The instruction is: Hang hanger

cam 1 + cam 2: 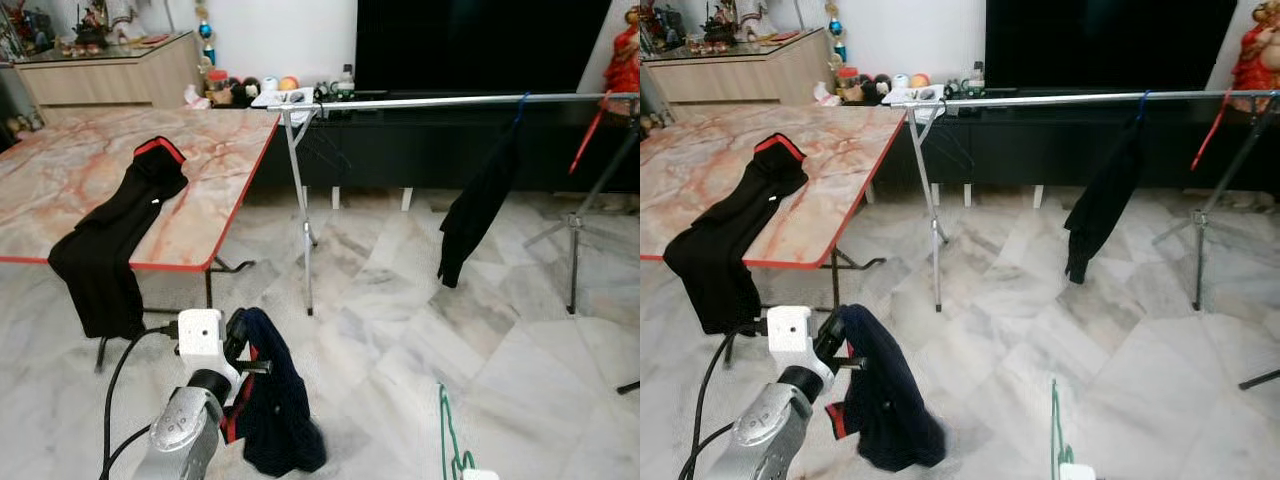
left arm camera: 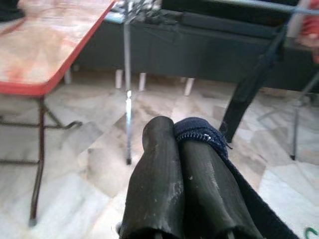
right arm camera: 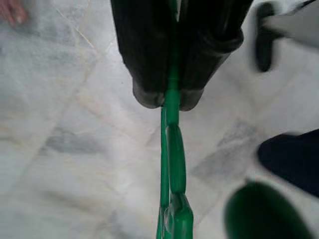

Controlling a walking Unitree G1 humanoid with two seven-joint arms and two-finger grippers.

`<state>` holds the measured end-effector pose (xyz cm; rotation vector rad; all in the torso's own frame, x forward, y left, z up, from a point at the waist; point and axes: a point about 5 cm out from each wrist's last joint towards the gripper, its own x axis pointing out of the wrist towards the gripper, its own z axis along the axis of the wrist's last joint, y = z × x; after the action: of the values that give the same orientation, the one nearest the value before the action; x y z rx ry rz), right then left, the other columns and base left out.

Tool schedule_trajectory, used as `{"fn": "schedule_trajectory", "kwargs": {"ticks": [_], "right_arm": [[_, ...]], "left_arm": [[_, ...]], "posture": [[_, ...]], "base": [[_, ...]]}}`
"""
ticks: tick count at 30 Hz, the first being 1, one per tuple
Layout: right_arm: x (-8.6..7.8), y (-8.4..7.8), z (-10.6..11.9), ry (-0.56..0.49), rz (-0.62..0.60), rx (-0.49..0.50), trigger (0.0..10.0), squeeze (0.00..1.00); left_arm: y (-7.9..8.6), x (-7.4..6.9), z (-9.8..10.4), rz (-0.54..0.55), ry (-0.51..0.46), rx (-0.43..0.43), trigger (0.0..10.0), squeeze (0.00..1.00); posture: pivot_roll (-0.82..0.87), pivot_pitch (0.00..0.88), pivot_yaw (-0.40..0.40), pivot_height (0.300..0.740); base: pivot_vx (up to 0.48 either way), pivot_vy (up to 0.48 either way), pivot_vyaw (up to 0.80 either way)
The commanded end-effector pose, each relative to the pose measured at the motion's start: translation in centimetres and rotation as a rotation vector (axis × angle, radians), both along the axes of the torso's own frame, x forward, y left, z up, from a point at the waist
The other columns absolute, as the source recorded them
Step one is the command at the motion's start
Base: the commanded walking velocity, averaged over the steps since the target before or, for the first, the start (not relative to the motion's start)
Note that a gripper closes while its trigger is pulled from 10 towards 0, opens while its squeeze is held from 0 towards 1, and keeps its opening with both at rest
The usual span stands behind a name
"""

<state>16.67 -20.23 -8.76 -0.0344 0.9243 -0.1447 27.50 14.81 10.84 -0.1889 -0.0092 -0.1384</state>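
Right wrist view: right gripper clamped on green hanger above floor. Left gripper closed on navy garment. Rail ahead.

No text, label, brand or number can be read anywhere. The small items at the far edge of the cabinet perhaps carry print, but they are too small and blurred.
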Motion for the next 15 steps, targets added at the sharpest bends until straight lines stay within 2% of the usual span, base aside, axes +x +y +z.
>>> {"fn": "schedule_trajectory", "kwargs": {"ticks": [1,15], "right_arm": [[0.65,1.25,0.09,-0.012,0.02,0.029,10.0,0.0],[0.04,1.0,-0.17,0.017,0.036,0.025,10.0,0.0]], "left_arm": [[1.04,0.02,0.89,0.032,-0.032,0.02,10.0,0.0],[1.24,0.0,0.98,0.045,-0.032,0.021,10.0,0.0]], "posture": [[0.14,0.0,0.048,0.74],[0.15,0.0,0.039,0.74]], "base": [[0.0,0.371,0.0],[0.0,0.374,0.0]]}}
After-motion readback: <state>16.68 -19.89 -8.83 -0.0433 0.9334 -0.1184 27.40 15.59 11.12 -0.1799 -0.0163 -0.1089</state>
